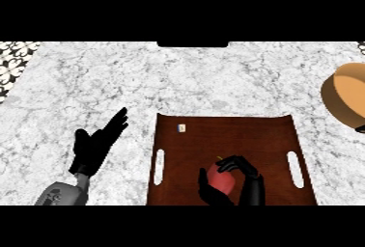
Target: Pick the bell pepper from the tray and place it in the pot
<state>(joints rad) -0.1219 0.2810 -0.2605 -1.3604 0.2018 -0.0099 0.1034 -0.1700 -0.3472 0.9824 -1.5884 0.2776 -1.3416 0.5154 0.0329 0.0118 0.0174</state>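
Note:
A red bell pepper (221, 182) sits low on the dark brown tray (264, 135), near the tray's front edge. My right hand (242, 169) is wrapped around it, fingers curled over its top and right side, thumb on its left. The tan pot (347, 94) stands at the far right edge of the view, partly cut off. My left hand (96, 144) rests open on the marble counter left of the tray, fingers straight and pointing up and to the right.
The tray has a white slot handle on each side (158, 167) and a small white label (182, 128) near its back edge. A dark rectangular object (192, 44) lies at the counter's far edge. Patterned tiles (14, 60) show at the top left.

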